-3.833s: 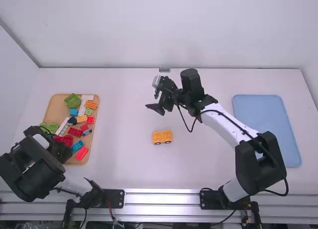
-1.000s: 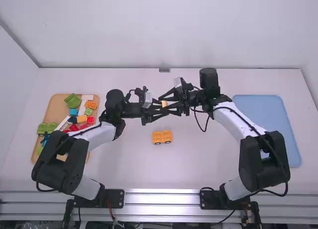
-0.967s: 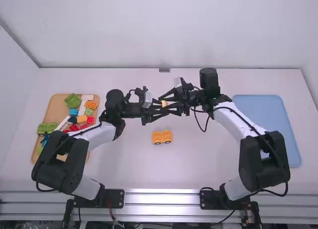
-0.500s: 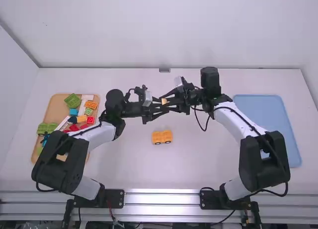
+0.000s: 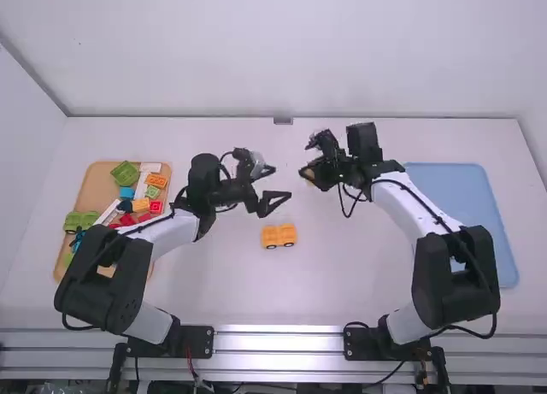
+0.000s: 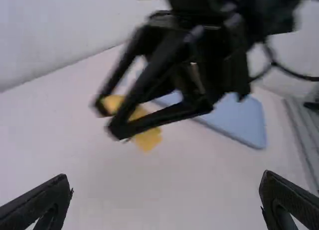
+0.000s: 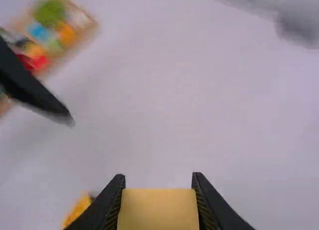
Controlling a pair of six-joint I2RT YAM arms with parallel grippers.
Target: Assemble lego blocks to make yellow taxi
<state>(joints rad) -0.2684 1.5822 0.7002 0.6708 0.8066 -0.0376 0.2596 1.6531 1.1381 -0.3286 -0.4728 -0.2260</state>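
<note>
White bench [image 5: 226, 279], pale wall [image 5: 282, 78] behind. We had the yellow block [image 7: 158, 209] up off the bench, pinched by the right arm's jaws. Our read on handling: light, stiff plastic, hard to damage, but smooth enough to swivel if caught near an edge. We'd have gripped it square on two opposite sides, modest squeeze, joining faces left free. Left arm's jaws were spread near it, nothing between them. Yellow car base [image 5: 279, 236] stood on its wheels [image 5: 272, 246] on the bench, nearer the arm mounts than the block; likely the part to build on. It could roll, so we figured: steady it, line up, press straight down. Further out, wooden tray [image 5: 101, 185] with loose blocks [image 5: 126, 173] on the left, blue mat [image 5: 461, 197] on the right.
</note>
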